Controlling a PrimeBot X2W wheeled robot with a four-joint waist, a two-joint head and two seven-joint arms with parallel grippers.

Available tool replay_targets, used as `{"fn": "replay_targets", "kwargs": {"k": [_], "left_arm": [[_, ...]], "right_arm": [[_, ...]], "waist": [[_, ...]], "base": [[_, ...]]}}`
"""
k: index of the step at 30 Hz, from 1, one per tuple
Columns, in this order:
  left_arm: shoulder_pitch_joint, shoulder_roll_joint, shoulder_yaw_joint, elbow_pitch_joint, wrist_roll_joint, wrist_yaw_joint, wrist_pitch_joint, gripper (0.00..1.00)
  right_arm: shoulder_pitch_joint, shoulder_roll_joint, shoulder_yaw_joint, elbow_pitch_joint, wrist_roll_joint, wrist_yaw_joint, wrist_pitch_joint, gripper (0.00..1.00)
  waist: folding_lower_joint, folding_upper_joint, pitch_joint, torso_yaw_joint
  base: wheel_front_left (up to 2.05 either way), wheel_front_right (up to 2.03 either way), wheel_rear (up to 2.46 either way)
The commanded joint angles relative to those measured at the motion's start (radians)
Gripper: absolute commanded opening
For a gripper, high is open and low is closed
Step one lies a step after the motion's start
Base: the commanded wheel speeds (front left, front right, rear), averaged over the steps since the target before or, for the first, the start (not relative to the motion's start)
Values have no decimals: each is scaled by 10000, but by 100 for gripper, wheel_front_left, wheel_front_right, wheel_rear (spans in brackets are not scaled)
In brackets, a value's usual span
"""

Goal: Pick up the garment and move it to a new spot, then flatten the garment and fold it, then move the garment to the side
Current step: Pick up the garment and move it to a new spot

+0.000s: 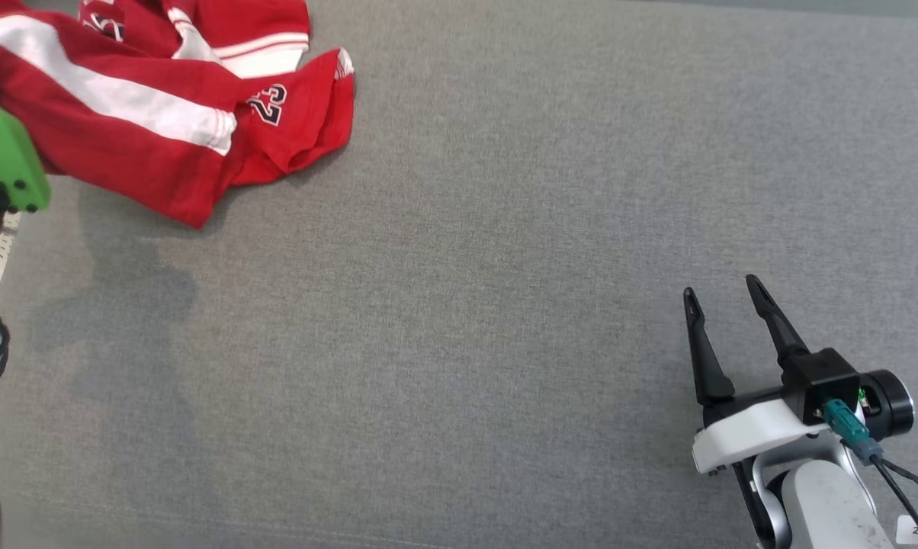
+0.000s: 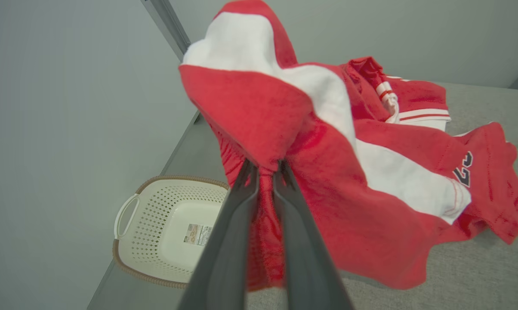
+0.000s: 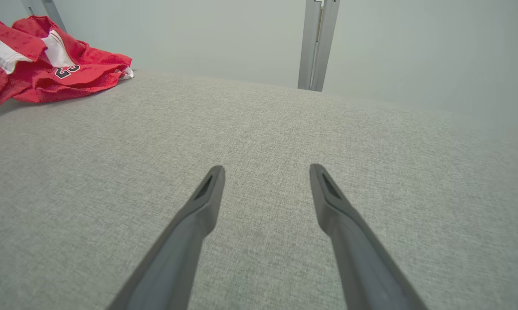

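one garment, one basket — two end effectors

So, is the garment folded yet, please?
Not folded: the garment lies crumpled in a heap, one edge pinched up by the left gripper.

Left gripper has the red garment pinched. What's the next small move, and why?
Probably raise the left gripper and carry the garment toward the middle of the grey surface. Its fingers are shut on a fold, yet the cloth sits bunched near the surface's left edge, and the right gripper is open over bare surface, far from it.
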Motion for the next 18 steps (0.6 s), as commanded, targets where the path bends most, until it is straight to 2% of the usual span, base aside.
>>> {"fn": "replay_targets", "kwargs": {"k": [1, 6, 9, 13, 18], "left_arm": [[-158, -124, -292, -227, -14, -26, 57, 0], [-342, -768, -1366, -1009, -125, -21, 231, 0], [-320, -1428, -2005, -1566, -478, -22, 358, 0], [-397, -2174, -2695, -2263, -1094, -22, 367, 0], [-486, -3033, -2966, -2888, -1733, -21, 43, 0]], "right_arm": [[259, -32, -84, 37, 154, -6, -46, 100], [680, -32, -350, 129, 412, -6, -50, 100], [894, -30, -493, 190, 517, -6, -49, 100], [1049, -30, -562, 196, 601, -6, -45, 100], [1049, -30, -613, 145, 683, -6, -44, 100]], "waist": [[0, 0, -1481, -281], [0, 0, -2343, -750], [0, 0, -2624, -1145], [0, 0, -2697, -1672], [0, 0, -2506, -2274]], "base": [[0, 0, 0], [0, 0, 0], [0, 0, 0], [0, 0, 0], [0, 0, 0]]}}
